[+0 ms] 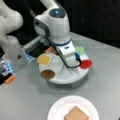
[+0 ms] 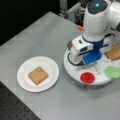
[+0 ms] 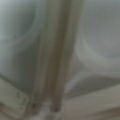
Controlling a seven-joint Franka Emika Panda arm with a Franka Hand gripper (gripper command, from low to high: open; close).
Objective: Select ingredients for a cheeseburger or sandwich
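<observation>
Lowered over the white round tray, the jaws are hidden behind the wrist, so whether they are parted or closed cannot be told. Beside them on the tray are seen a yellow cheese square, a brown patty, a red disc, a green piece and one toast square. Well apart from the jaws, another toast square is laid on the white paper plate on the counter.

Two pale gripper fingers side by side, close above a white surface.
</observation>
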